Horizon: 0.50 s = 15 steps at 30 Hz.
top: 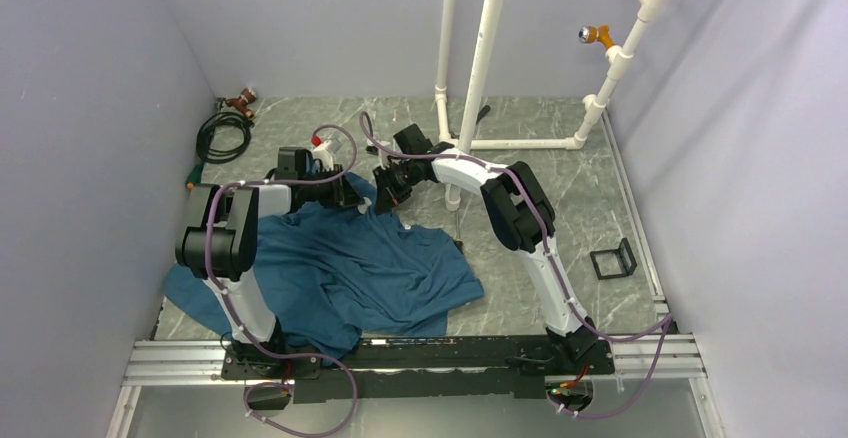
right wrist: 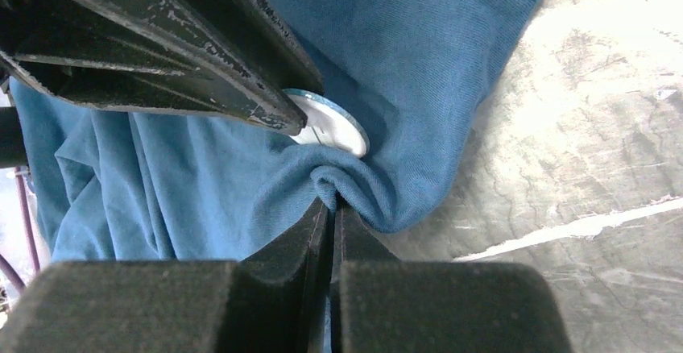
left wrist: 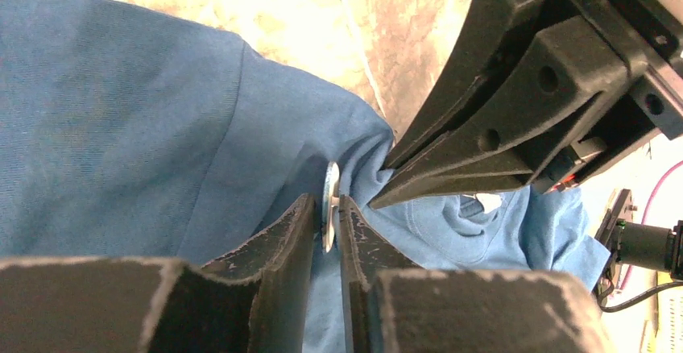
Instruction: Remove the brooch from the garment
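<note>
Left gripper (left wrist: 325, 212) pinches the brooch (left wrist: 329, 182) edge-on — right gripper (right wrist: 332, 208) pinches a garment (right wrist: 177, 184) fold just beside it.

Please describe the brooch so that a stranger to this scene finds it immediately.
Find the teal T-shirt on the grey table and follow it to its far edge. There the left gripper clamps the brooch, beside a fold pinched by the right gripper: a small whitish disc, the only hard round thing on the cloth.
</note>
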Available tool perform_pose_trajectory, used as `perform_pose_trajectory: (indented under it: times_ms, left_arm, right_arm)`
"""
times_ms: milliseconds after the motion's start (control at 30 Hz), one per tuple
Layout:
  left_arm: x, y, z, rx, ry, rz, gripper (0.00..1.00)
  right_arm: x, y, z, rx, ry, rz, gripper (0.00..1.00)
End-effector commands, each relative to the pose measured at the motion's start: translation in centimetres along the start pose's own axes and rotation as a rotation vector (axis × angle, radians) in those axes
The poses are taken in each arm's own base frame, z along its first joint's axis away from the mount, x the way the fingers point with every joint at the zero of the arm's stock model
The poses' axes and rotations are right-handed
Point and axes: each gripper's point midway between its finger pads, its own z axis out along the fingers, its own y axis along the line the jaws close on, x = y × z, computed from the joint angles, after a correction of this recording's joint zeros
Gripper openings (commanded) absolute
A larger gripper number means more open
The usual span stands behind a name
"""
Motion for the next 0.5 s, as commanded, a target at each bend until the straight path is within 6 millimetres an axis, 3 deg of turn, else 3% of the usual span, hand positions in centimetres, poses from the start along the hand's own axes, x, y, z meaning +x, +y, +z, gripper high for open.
perform_pose_trajectory:
  times_ms: [0, 67, 167, 300, 467]
  left_arm:
    - [-0.7, 0.1, 0.4, -0.014, 0.01, -0.003, 0.23]
    - [-0.4, 0.1, 0.3, -0.015, 0.02, -0.006, 0.18]
    - [-0.5, -0.4, 0.0, 0.008, 0.027, 0.008, 0.0]
    - [-1.0, -1.9, -0.8, 0.055, 0.01, 0.063, 0.0]
    - [-1.0, -3.4, -1.8, 0.111, 0.014, 0.153, 0.0]
  right_arm:
    - [-3.4, 0.3, -2.7, 0.008, -0.097, -0.06, 0.04]
    - [-3.4, 0.3, -2.8, 0.005, -0.099, -0.062, 0.06]
    - [-3.6, 0.7, -3.1, 0.0, -0.117, -0.077, 0.15]
    - [-4.8, 2.0, -4.2, -0.019, -0.189, -0.125, 0.37]
    - [-4.8, 3.5, -5.5, -0.043, -0.264, -0.183, 0.5]
